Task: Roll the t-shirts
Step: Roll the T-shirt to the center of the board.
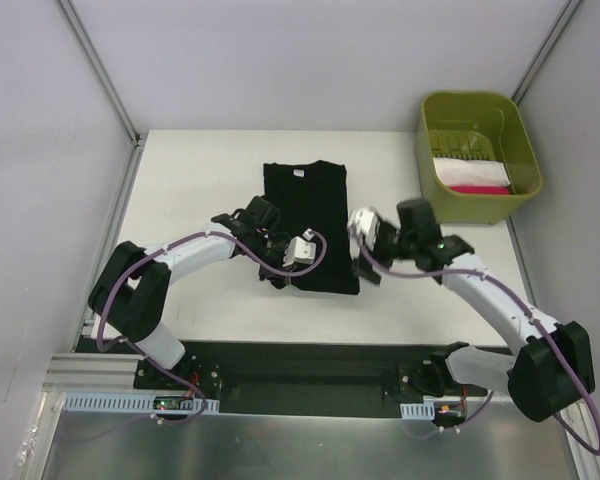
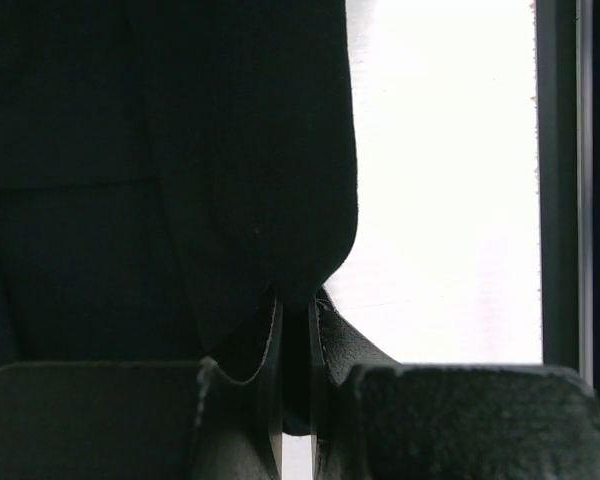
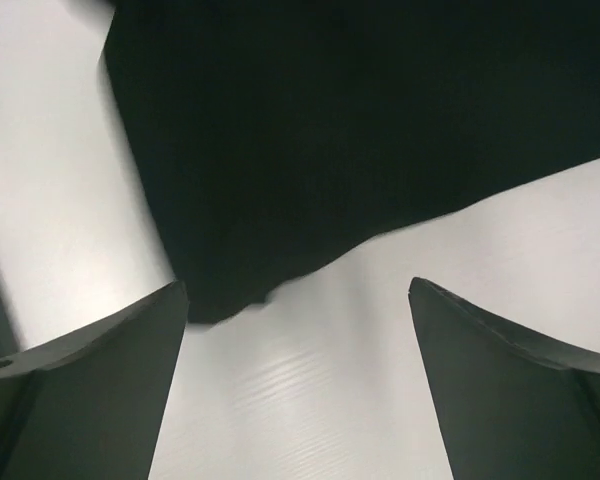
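One plain black cloth t-shirt [image 1: 305, 205] lies flat, unrolled; left gripper [image 2: 295, 310] pinches its edge, right gripper [image 3: 296, 285] gapes wide

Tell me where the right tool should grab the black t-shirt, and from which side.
Pinch the black t-shirt at its near right hem corner, coming in low from the near right. The cloth lies flat, and that corner juts onto bare table just ahead of the open right tool.

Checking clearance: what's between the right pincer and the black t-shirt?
Only bare white table; the right wrist view shows the open right pincer just short of the black t-shirt's edge.
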Action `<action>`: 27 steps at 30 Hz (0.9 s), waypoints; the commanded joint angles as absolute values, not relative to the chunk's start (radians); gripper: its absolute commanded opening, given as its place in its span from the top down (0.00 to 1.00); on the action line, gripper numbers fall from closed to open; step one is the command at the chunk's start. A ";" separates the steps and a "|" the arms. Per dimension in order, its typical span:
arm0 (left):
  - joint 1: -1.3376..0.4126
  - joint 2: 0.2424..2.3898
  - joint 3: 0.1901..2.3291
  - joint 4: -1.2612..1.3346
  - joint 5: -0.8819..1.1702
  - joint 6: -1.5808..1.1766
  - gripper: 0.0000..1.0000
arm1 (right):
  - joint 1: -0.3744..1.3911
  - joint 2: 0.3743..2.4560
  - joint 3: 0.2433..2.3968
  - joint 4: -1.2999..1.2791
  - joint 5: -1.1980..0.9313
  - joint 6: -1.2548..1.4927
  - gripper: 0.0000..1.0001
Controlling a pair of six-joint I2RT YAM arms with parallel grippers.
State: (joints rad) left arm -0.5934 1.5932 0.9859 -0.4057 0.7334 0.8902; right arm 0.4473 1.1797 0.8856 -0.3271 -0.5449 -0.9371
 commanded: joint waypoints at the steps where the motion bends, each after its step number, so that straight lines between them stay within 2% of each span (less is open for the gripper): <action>1: -0.577 1.617 1.054 -0.489 0.857 0.887 1.00 | 0.554 1.107 0.724 -0.233 -0.465 -1.100 0.04; 18: -0.546 1.649 1.094 -0.531 0.913 0.828 1.00 | 0.738 1.356 0.724 -0.117 -0.434 -1.154 0.04; 20: -0.543 1.649 1.094 -0.534 0.913 0.827 1.00 | 0.741 1.387 0.745 -0.115 -0.410 -1.147 0.01; 21: -0.543 1.649 1.094 -0.544 0.914 0.828 1.00 | 0.742 1.399 0.752 -0.115 -0.399 -1.135 0.07; 22: -0.542 1.651 1.095 -0.555 0.916 0.831 1.00 | 0.742 1.413 0.759 -0.123 -0.387 -1.134 0.20; 24: -0.537 1.657 1.100 -0.596 0.925 0.839 1.00 | 0.741 1.411 0.770 -0.158 -0.387 -1.143 0.30; 25: -0.532 1.660 1.103 -0.610 0.928 0.841 1.00 | 0.741 1.401 0.773 -0.182 -0.393 -1.149 0.40; 27: -0.526 1.658 1.101 -0.637 0.940 0.842 1.00 | 0.738 1.381 0.779 -0.270 -0.426 -1.158 0.46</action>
State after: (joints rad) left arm -0.5430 1.6516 1.0660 -0.5468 0.8494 0.8257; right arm 0.7383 1.4185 0.7269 -0.1650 -0.3969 -1.1358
